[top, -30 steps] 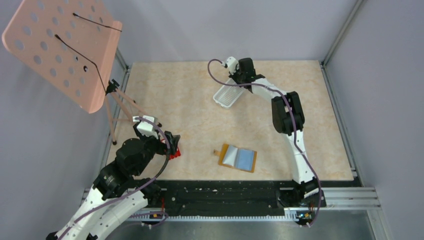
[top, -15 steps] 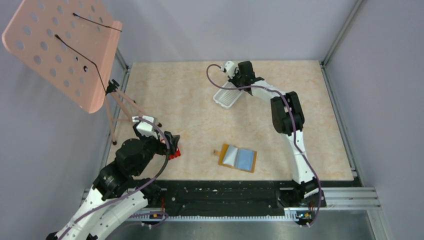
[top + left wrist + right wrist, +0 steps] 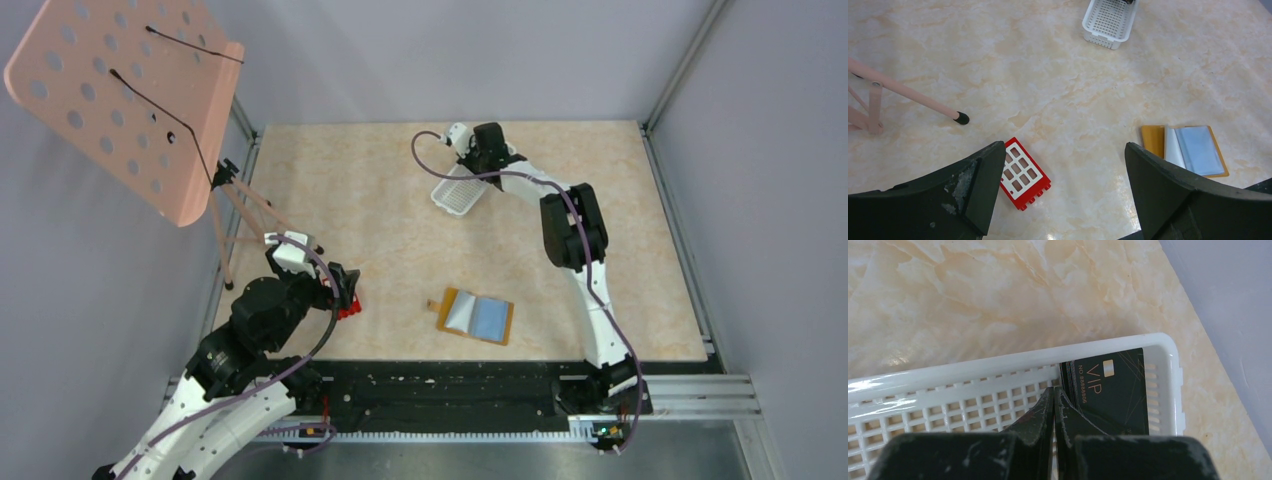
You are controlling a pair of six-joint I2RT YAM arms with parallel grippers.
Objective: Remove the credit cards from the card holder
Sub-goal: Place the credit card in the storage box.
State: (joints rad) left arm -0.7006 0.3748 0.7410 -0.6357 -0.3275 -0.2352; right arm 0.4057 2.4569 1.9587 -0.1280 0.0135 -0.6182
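The tan card holder (image 3: 477,316) lies open on the table near the front edge, also seen at the right of the left wrist view (image 3: 1153,140). Pale blue and grey plastic sleeves (image 3: 1198,149) show inside it. A black card marked VIP (image 3: 1115,382) lies in the white slotted tray (image 3: 998,372). My right gripper (image 3: 1054,392) is shut with nothing between its fingers, its tips inside the tray just left of the black card. My left gripper (image 3: 1063,175) hangs wide open above the table, well left of the card holder.
A red and white window brick (image 3: 1023,172) lies under my left gripper. The pink stand's leg with a black foot (image 3: 962,118) reaches in from the left, and its perforated pink board (image 3: 125,95) overhangs the back left. Grey walls surround the table.
My right wrist has shifted slightly to the left over the white tray. The left arm and the card holder have not moved.
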